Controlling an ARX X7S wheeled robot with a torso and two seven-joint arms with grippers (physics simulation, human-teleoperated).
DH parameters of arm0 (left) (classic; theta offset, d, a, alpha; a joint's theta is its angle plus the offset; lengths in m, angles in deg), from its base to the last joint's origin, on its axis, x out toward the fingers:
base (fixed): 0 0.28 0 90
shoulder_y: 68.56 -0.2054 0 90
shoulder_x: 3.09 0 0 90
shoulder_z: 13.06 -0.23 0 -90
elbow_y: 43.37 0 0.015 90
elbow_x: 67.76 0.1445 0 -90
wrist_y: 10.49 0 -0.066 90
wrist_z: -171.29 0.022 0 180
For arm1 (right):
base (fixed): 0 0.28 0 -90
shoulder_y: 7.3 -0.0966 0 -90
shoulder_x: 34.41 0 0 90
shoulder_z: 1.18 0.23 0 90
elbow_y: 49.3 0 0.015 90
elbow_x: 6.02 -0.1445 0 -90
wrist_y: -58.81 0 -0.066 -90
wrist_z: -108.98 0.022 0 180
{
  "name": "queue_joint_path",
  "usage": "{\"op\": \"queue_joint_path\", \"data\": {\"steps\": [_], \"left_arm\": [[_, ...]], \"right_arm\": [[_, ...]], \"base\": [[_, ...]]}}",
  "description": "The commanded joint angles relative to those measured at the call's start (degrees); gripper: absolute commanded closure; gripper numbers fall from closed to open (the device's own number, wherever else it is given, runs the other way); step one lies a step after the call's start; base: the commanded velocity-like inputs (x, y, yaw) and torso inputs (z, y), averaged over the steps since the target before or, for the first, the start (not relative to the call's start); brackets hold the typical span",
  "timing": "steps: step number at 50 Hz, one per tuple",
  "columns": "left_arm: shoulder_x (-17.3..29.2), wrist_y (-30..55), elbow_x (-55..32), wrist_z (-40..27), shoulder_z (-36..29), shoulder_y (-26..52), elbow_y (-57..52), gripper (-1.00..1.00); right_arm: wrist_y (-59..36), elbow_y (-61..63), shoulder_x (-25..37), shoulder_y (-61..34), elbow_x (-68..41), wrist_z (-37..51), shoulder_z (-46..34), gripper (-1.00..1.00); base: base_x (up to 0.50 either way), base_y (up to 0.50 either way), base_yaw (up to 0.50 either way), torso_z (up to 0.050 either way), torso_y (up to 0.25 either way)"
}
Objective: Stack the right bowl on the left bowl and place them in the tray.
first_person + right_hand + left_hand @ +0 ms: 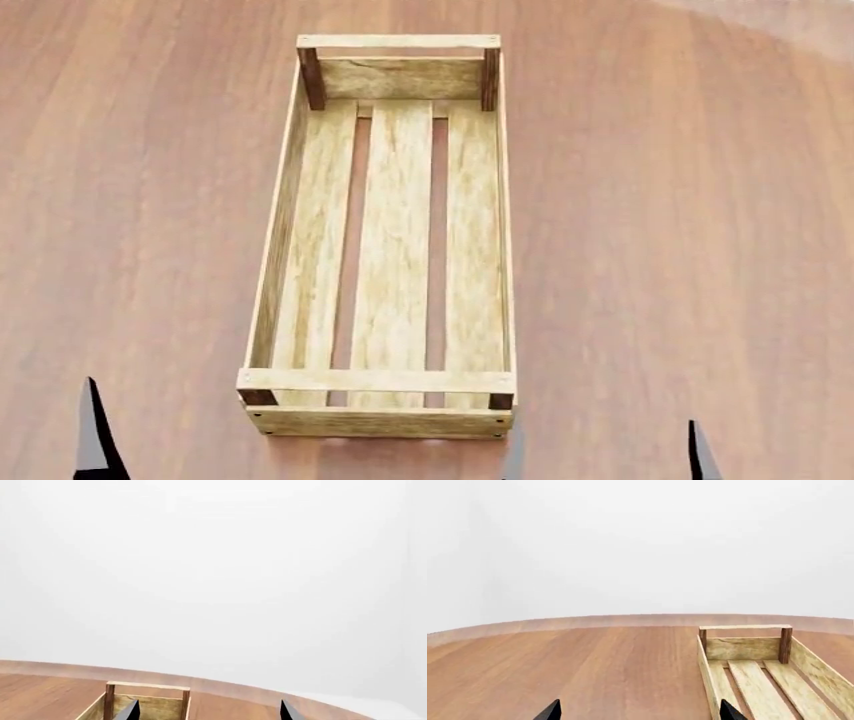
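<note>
No bowls in any view yet; tray empty, both grippers idle.

Table [694, 200] is bare brown wood as far as I can see. The tray [387, 240] sits mid-table, long axis running away from me, 3 floor slats, dark corner posts, nothing inside. Neither bowl shows in head or wrist cams, so I judge step 1 is finding them: I'd tilt the head or back the base off before moving an arm. Left gripper [639, 711] has its tips spread wide, holding nothing, near the tray's left wall. Right gripper [208, 709] is also spread and empty, off the tray's near right corner. Keep both low and clear of the tray walls while I search.
</note>
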Motion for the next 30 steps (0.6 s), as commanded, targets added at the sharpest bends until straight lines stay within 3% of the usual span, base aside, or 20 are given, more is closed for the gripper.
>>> {"op": "queue_joint_path", "data": {"steps": [1, 17, 30], "left_arm": [[2.1, 9.7, -1.0, 1.3, 3.7, 0.9, -2.7, -1.00], [2.9, 17.4, -8.6, 2.8, 5.4, 0.4, -3.3, -1.00], [3.2, 27.4, -24.4, 4.3, 12.1, 0.6, -3.0, -1.00]], "right_arm": [[-0.3, 0.2, -0.9, 0.0, 1.3, -0.9, 1.1, -1.00], [-1.5, 0.4, -0.5, -0.3, 0.6, -0.8, 0.9, -1.00], [-2.0, 0.4, -0.3, -0.3, 0.8, -0.4, 0.6, -1.00]], "base": [[0.00, 0.00, 0.00, 0.000, 0.000], [0.00, 0.00, 0.00, 0.000, 0.000], [0.00, 0.00, 0.00, 0.000, 0.000]]}}
